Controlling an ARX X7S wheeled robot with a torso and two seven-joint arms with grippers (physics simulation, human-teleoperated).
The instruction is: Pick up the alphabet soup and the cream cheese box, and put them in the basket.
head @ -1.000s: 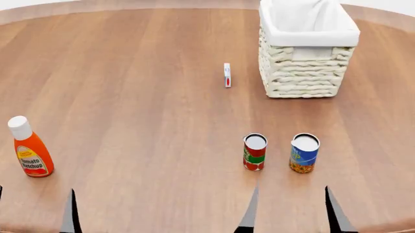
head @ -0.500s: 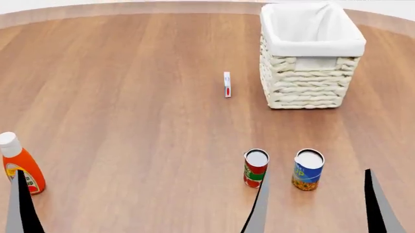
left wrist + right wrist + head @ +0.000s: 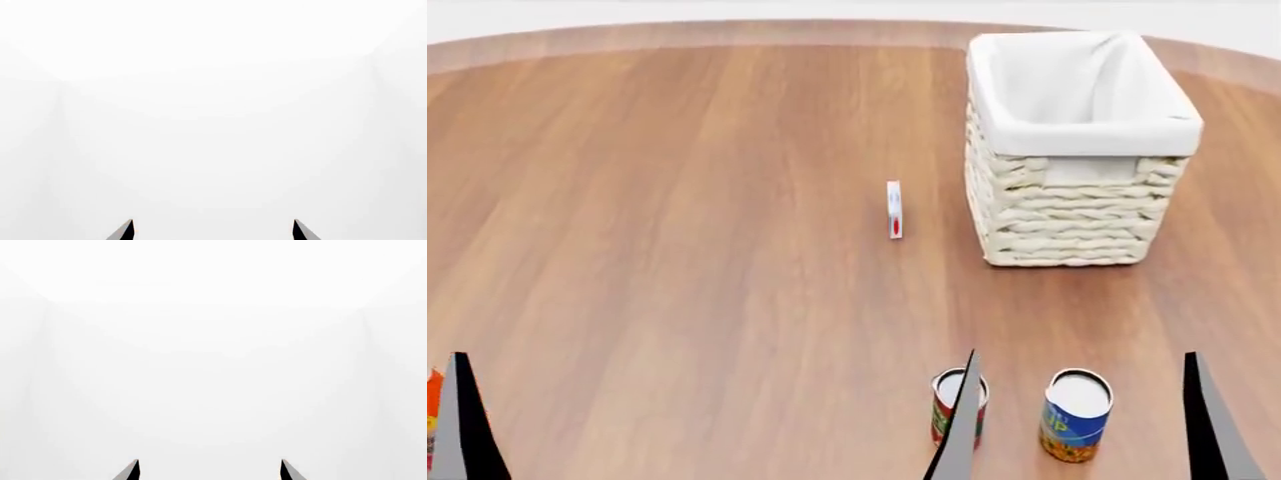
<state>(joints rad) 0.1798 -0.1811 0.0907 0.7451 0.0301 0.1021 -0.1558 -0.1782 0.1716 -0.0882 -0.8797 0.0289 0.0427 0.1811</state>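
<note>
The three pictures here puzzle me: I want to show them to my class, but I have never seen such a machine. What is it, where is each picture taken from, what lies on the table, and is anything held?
These are simulator renders of a wheeled robot with two arms, each ending in a gripper.

The head view looks forward and down over a round wooden table. The dark spikes at its lower edge are gripper fingers; the right gripper shows two spread fingers, open and empty. Of the left gripper only one finger shows there.

On the table stand a lined wicker basket, a thin cream cheese box on edge beside it, the blue and yellow alphabet soup can, a red-and-green can and, at the left edge, a sliver of an orange bottle.

The two wrist views look past spread fingertips at blank white. Nothing is held.
</note>
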